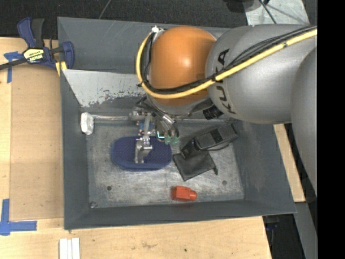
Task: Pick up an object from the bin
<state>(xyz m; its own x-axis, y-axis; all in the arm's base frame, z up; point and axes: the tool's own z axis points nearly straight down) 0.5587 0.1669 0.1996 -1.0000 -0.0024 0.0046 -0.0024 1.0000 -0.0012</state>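
My gripper [143, 148] hangs under the orange wrist cover and reaches down onto a flat dark blue oval pad [125, 154] in the middle of the bin floor. Its metal fingertips rest on the pad's middle. A clear stick with a white head [87, 122] lies just behind the pad, toward the back left.
To the right of the gripper lie a black handled tool [214, 137] and a dark grey square piece [195, 165]. A small red block [183, 193] sits near the bin's front wall. The arm covers the bin's back right part.
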